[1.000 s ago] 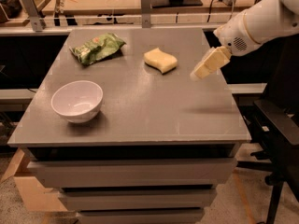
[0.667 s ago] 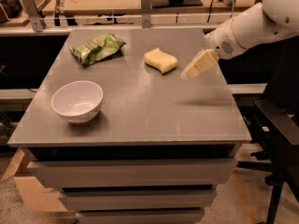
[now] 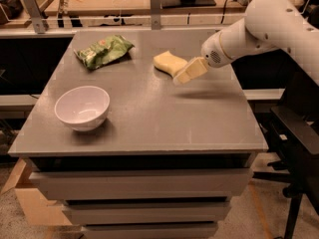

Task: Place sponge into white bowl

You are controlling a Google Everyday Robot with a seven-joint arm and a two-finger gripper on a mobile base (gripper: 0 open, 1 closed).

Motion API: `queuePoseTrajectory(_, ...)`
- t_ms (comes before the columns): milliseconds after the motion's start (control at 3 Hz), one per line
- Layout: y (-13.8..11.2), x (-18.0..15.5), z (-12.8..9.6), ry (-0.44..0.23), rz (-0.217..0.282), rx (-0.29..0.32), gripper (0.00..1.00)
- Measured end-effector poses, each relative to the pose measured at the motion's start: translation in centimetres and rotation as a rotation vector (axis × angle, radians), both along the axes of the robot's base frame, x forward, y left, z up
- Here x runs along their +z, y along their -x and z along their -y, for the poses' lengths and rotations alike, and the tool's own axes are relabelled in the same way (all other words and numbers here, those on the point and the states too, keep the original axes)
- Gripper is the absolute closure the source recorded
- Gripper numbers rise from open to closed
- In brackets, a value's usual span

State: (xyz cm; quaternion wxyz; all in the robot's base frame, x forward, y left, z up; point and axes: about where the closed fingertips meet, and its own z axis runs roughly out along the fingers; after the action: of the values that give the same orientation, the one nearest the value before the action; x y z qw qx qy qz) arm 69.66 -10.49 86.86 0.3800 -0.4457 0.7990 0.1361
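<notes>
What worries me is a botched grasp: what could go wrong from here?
The gripper hangs right beside the sponge, so it may shove it toward the green bag instead of grasping it. The white bowl sits near the front-left edge of the table; a clumsy drop could nudge it off.

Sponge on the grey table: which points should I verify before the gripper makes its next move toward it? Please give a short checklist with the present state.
1. The sponge lies free on the table, with nothing on it: ok.
2. The gripper is at the sponge's right end: ok.
3. The gripper touches the sponge: cannot tell.
4. The sponge is lifted: not ok, it rests on the table.
5. The white bowl stands upright and empty at the front left: ok.
6. The green snack bag is off the line from the sponge to the white bowl: ok, as far as it seems.
</notes>
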Motion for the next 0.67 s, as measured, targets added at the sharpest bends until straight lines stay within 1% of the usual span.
queuePoseTrajectory(333,-1.9,-1.5,-1.8,-0.018,-0.014,-0.016,0.00)
queuePoseTrajectory(667,-3.0,-2.5,-3.3,-0.036,-0.028,-0.014,0.00)
